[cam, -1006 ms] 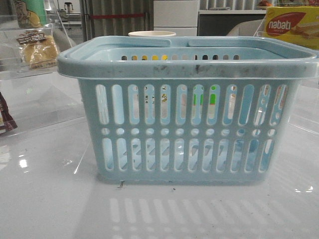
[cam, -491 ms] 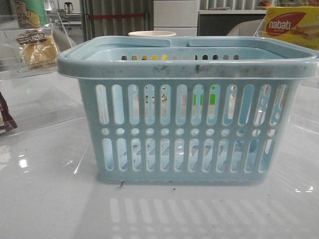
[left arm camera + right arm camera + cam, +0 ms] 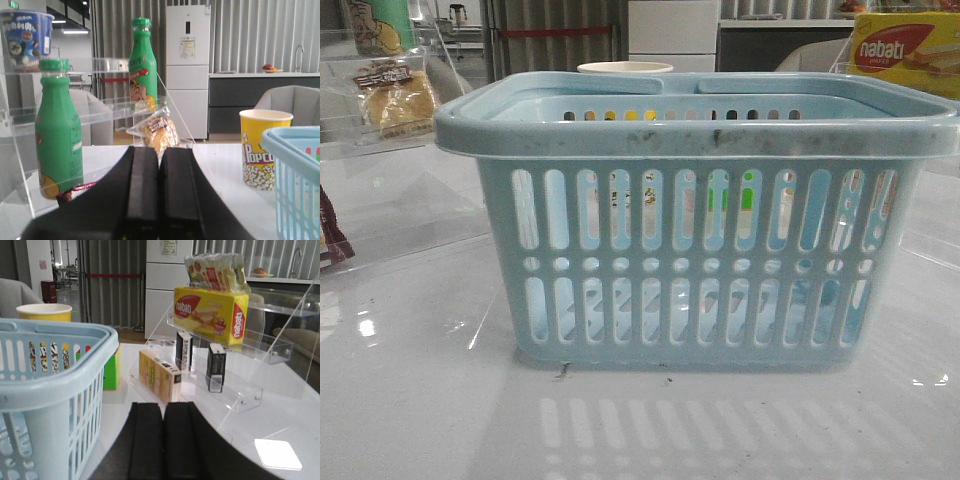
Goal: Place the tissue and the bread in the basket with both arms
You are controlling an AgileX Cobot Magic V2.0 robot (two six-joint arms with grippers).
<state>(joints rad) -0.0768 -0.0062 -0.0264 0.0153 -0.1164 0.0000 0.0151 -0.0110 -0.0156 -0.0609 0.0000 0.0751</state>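
Left end effector (image 3: pixel 159 200) closed, empty; right end effector (image 3: pixel 163 445) same.

Bright, even indoor light fills all three views. The glossy white table (image 3: pixel 420 400) mirrors the basket (image 3: pixel 695 225) slots and carries small hot spots at the front view's left and right edges. A flat white square card sits at the lower right of the right wrist view. Shadows are faint. Both wrist views show soft, dark near fingers; backgrounds stay fairly sharp.

A mock shop in an office pantry: clear shelves (image 3: pixel 235 385) of snacks on a white bench (image 3: pixel 420 400), fridge (image 3: pixel 187 70) and sink counter (image 3: pixel 265 82) far behind.
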